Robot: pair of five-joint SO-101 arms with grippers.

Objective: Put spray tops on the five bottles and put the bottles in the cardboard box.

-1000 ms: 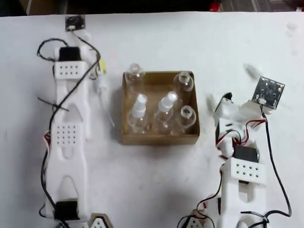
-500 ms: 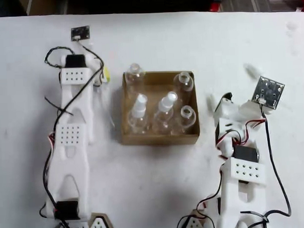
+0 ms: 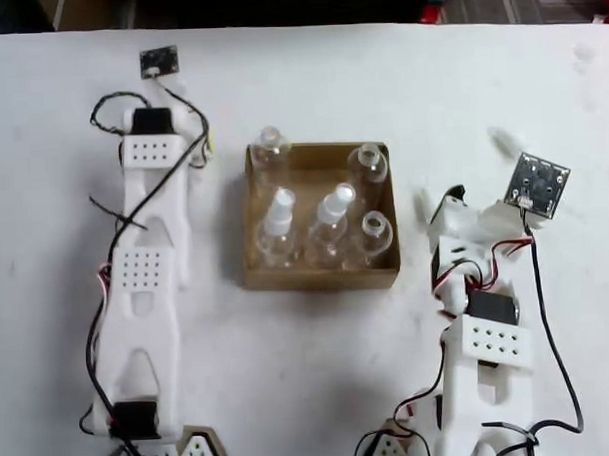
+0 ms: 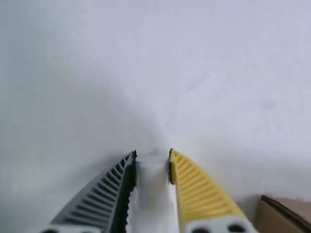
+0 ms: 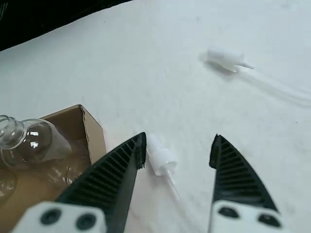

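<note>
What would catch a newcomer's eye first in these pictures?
The cardboard box in the middle of the table stands out, holding five bottles, two already capped. The left claw pinches a white spray top, and the right claw stands open over a loose spray top.

Bright, even light washes out the white table [image 3: 320, 378], leaving only faint shadows.
</note>
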